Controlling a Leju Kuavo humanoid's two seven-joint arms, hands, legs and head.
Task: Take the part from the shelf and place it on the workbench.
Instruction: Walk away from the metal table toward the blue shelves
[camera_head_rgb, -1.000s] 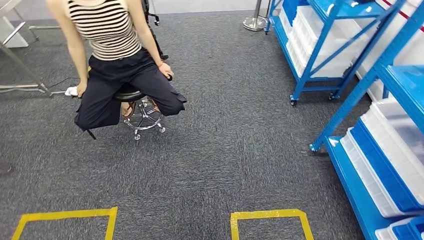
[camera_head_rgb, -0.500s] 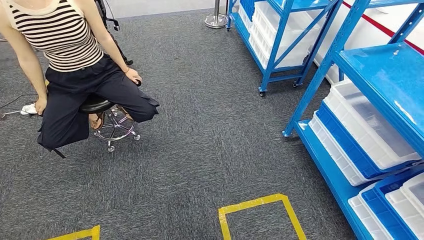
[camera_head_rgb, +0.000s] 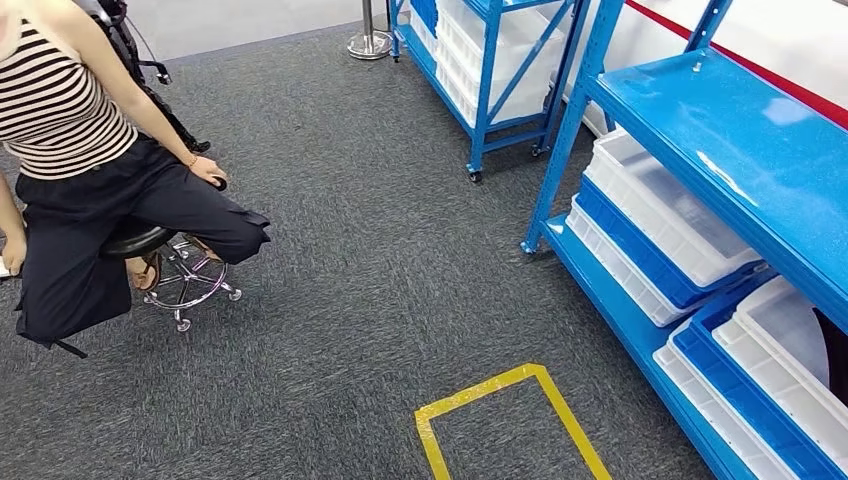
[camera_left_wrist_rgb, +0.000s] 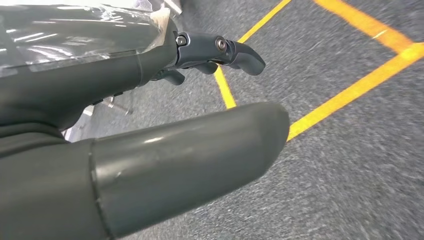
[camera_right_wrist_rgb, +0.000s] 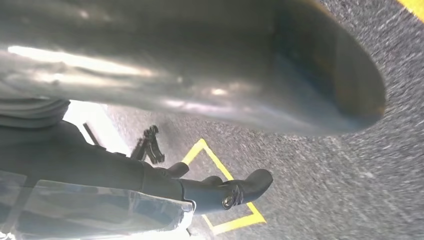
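Nearest in the head view, a yellow tape square (camera_head_rgb: 505, 420) is marked on the grey carpet (camera_head_rgb: 350, 300), its lower side cut off by the picture's edge. To the right stands the near blue shelf (camera_head_rgb: 720, 140), cut off at the right edge. White bins (camera_head_rgb: 665, 215) nested in blue bins (camera_head_rgb: 640, 250) sit on its lower levels. The bins' insides are mostly hidden by the level above, so the part cannot be made out, and where it lies cannot be told. A dark shape at the far right edge is too cut off to identify.

In the left wrist view the left hand (camera_left_wrist_rgb: 150, 100) hangs over the carpet and yellow tape lines, its thick thumb forward and its dark fingers (camera_left_wrist_rgb: 235, 50) extended, holding nothing. The right hand (camera_right_wrist_rgb: 200, 100), in the right wrist view, hangs likewise over the tape, its fingers (camera_right_wrist_rgb: 240, 190) apart from the thumb and empty.

Further off at the left, a person (camera_head_rgb: 90, 180) in a striped top sits on a wheeled stool (camera_head_rgb: 170, 270), partly cut off. Farthest away stands a second blue shelf (camera_head_rgb: 490, 70) with white bins, and beside it a metal post base (camera_head_rgb: 368, 42).
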